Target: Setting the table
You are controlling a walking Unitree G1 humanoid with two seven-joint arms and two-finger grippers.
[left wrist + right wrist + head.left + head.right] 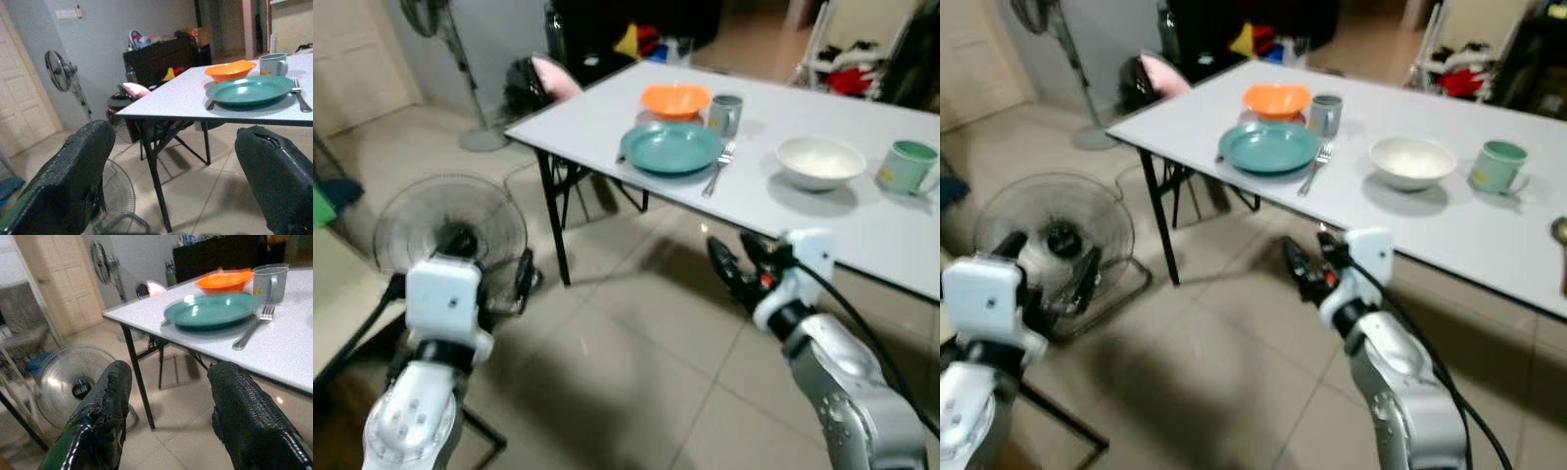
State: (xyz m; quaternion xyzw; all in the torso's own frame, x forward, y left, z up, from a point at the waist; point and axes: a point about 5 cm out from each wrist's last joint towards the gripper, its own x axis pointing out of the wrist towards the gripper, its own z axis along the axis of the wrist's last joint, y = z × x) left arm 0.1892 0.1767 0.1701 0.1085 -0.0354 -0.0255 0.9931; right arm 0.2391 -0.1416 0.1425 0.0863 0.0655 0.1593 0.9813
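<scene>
A white table (578,122) carries a teal plate (671,147) with a fork (720,166) beside it. Just behind the plate are an orange bowl (675,99) and a grey mug (725,114). Farther right stand a white bowl (819,162) and a green mug (908,166). My right gripper (736,257) hangs open and empty above table height, short of the table's near edge, pointing toward the plate (210,308). On the left and well short of the table, my left gripper (178,134) is open and holds nothing.
A floor fan (450,235) sits on the tiles right in front of my left arm. By the far wall stands a pedestal fan (460,59). Black folding table legs (553,215) reach the floor, and dark furniture with clutter (626,39) lies beyond the table.
</scene>
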